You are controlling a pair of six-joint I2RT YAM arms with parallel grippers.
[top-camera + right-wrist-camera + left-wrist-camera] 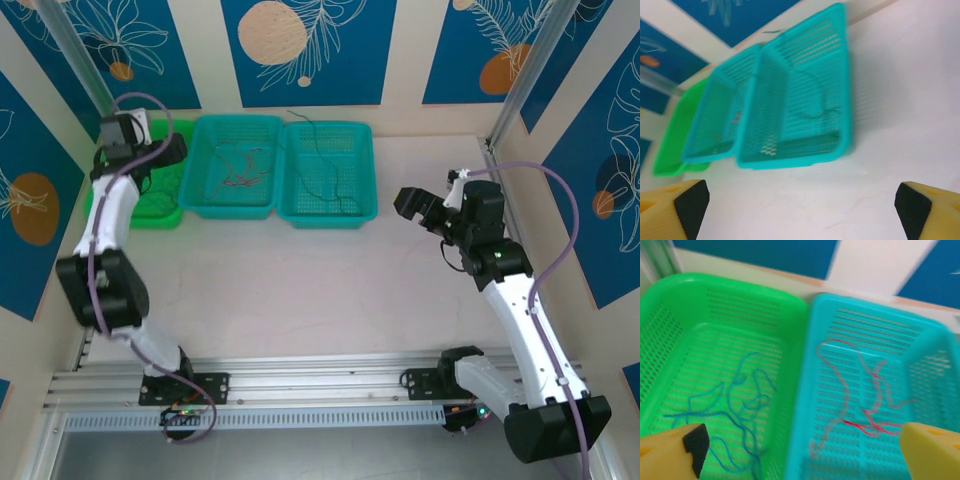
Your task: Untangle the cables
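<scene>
Thin blue cables (735, 400) lie kinked on the floor of the green basket (670, 340). Red cables (865, 400) (237, 170) loop across the middle teal basket (205, 190). Dark green-grey cables (325, 178) (816, 107) rest in the right teal basket (365, 200), with one strand over its back rim. My left gripper (802, 457) (172, 152) hovers open above the wall shared by the green and middle baskets, holding nothing. Over bare table to the right of the baskets, my right gripper (800, 210) (430, 192) is open and holds nothing.
The three baskets stand side by side along the back wall. Patterned blue and cream panels enclose the table (320, 290) on three sides. An aluminium rail (320, 385) carrying both arm bases runs along the near edge.
</scene>
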